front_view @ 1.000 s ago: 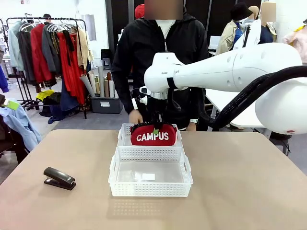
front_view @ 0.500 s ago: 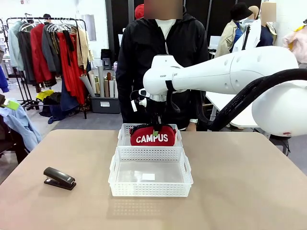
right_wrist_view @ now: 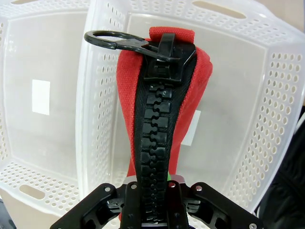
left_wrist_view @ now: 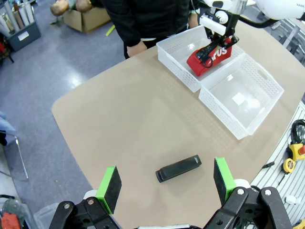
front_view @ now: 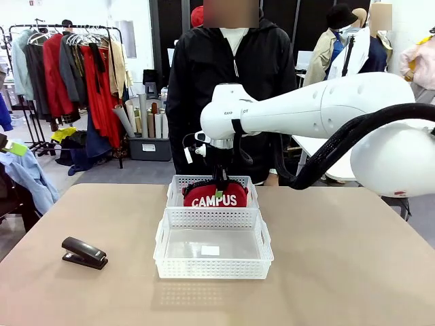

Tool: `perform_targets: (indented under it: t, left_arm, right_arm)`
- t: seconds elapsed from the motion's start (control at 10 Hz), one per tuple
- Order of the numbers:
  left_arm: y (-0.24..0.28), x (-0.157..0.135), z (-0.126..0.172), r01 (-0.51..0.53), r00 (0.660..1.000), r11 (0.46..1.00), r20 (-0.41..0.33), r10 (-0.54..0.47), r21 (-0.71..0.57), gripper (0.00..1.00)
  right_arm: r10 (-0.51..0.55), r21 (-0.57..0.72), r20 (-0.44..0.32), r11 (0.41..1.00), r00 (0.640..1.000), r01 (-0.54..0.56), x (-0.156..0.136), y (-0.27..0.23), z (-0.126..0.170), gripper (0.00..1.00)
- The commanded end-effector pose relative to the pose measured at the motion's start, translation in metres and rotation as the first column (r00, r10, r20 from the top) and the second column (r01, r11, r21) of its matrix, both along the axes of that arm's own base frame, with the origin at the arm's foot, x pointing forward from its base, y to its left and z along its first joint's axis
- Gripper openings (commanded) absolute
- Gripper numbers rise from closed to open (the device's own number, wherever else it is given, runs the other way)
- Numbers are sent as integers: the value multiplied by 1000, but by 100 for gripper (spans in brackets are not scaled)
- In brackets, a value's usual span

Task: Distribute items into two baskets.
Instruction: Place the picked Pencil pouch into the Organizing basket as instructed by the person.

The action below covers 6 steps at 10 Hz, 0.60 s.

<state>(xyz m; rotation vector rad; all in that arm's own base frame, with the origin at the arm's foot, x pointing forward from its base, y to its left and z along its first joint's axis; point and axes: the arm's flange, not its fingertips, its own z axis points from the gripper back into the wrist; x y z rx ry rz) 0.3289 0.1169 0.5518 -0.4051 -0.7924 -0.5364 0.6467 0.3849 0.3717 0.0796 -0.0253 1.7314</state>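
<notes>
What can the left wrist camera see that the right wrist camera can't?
Left wrist camera: the black stapler lying on the table, with a person standing at the far side. Right wrist camera: a close look at the red pouch, its black zipper and ring pull. Both: the red pouch in one white basket, with the other basket beside it.

Far basket: white perforated plastic rectangular basket (front_view: pixel 178 183), taken up by the red zippered "CAMPUS" pouch (front_view: pixel 217 199); right gripper (front_view: pixel 219 186) clamped on the pouch top, white right arm (front_view: pixel 326 102) spanning in above it from your right.
Near basket: like white basket (front_view: pixel 213 269) set against the far one; you can enter it straight from above.
Far edge: person in a black jacket (front_view: pixel 204 81) stands close behind the baskets.
Left side: bare tan tabletop (front_view: pixel 122 292) around the black desk stapler (front_view: pixel 84 252); left gripper (left_wrist_view: pixel 166 183) hangs high over the stapler, jaws wide.
Right side: bare tabletop beneath the arm.
</notes>
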Motion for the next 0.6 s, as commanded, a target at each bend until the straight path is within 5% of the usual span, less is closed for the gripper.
perform_targets:
  t: [0.0,0.2,0.5]
  left_arm:
    - [0,0,-1,17,1000,1000,13,-17,-13,100]
    - [0,0,-1,17,1000,1000,13,-17,-13,100]
    - [0,0,-1,17,1000,1000,13,-17,-13,100]
  right_arm:
    - [6,-29,-8,1000,1000,-6,12,9,4,0]
    - [11,-25,-12,1000,1000,-12,12,9,3,6]
    - [12,-18,-9,1000,1000,-13,12,8,3,58]
